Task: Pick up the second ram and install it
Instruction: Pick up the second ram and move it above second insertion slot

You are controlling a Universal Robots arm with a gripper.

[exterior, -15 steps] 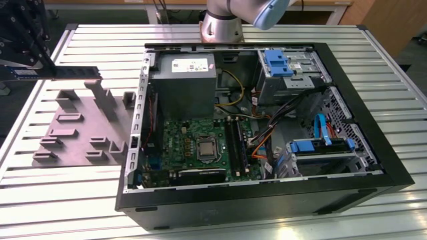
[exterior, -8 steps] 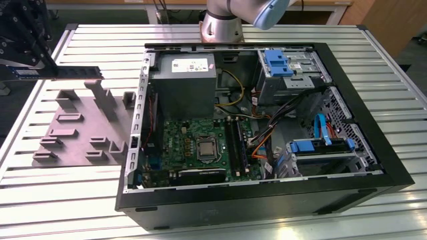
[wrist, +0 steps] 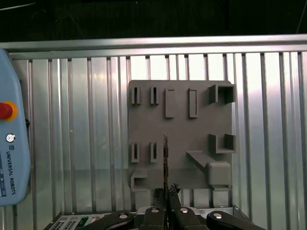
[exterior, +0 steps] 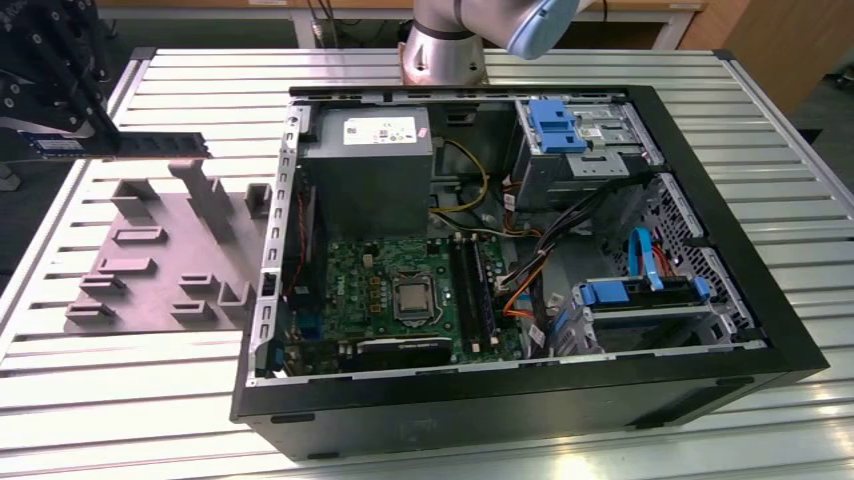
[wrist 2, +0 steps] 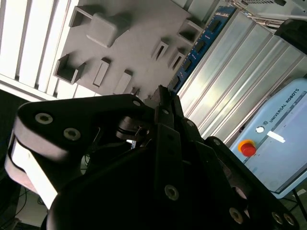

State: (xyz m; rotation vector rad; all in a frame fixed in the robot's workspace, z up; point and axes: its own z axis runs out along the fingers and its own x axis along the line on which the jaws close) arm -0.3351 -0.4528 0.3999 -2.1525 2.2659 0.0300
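Dark blue-green, the second ram [exterior: 150, 145] hangs level above the grey fixture plate [exterior: 160, 265], its middle clamped in the gripper [exterior: 67, 140]. The open computer case [exterior: 534, 405] sits just beside the plate.

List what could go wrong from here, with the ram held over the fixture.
1. The end effector grips the ram near its middle, with both ends free, so it could tilt or slip in transit.
2. Loose cables lie close beside the slots on the motherboard; the ram might snag them on the way in.
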